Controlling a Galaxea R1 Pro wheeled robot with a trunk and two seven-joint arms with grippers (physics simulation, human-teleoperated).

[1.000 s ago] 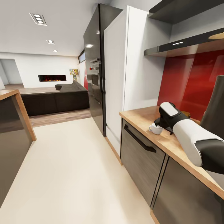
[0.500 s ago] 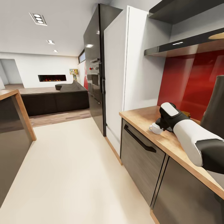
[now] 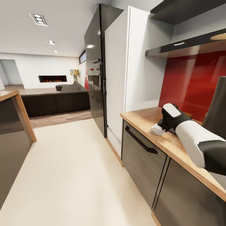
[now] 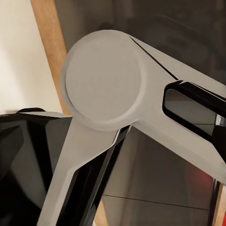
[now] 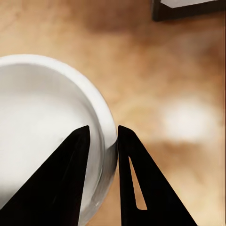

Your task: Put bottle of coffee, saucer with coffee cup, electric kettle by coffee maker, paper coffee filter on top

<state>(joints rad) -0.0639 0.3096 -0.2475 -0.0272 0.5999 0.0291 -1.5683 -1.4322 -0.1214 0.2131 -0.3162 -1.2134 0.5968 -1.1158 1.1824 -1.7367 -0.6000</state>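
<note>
A small white coffee cup [image 3: 156, 129] rests on the wooden countertop [image 3: 142, 117], near its front edge. My right gripper [image 3: 160, 126] is at the cup's rim. In the right wrist view, the cup [image 5: 42, 141] is seen from above and my right gripper [image 5: 103, 128] pinches its rim, with one dark finger [image 5: 70, 179] inside the bowl and the other outside. The gripper is shut on the cup. A tall dark tapered object [image 3: 218, 105] stands at the right edge of the head view; I cannot tell what it is.
A dishwasher front with a black handle [image 3: 141, 141] sits under the counter. A white tall cabinet [image 3: 125, 69] and a black oven column [image 3: 94, 72] close the counter's far end. A dark shelf [image 3: 185, 45] hangs over the red backsplash. Pale open floor [image 3: 72, 175] spreads to the left, with an island corner [image 3: 15, 125] beyond it.
My right wrist has shifted very slightly to the right along the counter with the cup in its grip. The rest of the scene is the same.
</note>
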